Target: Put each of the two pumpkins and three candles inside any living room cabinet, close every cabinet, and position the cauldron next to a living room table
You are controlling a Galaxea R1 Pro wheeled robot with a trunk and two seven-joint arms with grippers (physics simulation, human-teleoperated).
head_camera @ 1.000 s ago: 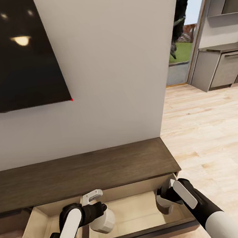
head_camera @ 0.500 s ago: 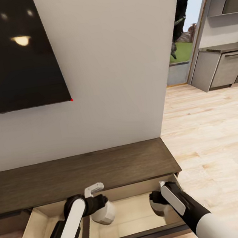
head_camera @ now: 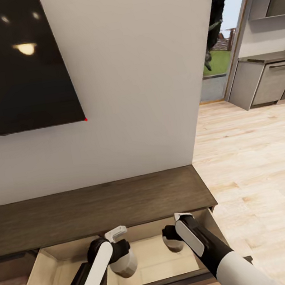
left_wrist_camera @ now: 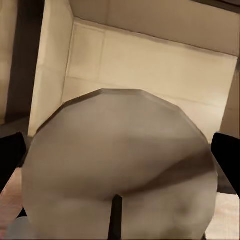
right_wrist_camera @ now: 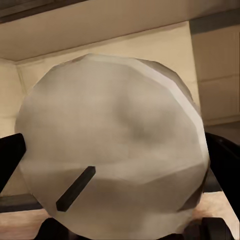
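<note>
The long dark-brown cabinet (head_camera: pixel 102 208) stands against the white wall with its drawers pulled out. Over the beige floor of the right-hand drawer (head_camera: pixel 153 257), my left gripper (head_camera: pixel 123 266) is shut on a squat grey-tan candle (head_camera: pixel 127 268). My right gripper (head_camera: pixel 172 244) is shut on a second candle (head_camera: pixel 175 246) close beside it. In the left wrist view the candle's top (left_wrist_camera: pixel 120 165) with its dark wick sits between two black fingers (left_wrist_camera: pixel 10 155). The right wrist view shows the other candle (right_wrist_camera: pixel 110 145) gripped the same way by its fingers (right_wrist_camera: pixel 225 160).
A second open drawer (head_camera: pixel 40 281) lies to the left. A dark TV (head_camera: pixel 17 65) hangs on the wall above the cabinet. Light wood floor (head_camera: pixel 255 166) stretches to the right toward grey kitchen cabinets (head_camera: pixel 265 80) and a doorway (head_camera: pixel 214 58).
My right arm has carried its candle leftward and further in over the drawer. My left arm has shifted a little to the right with its candle still held.
</note>
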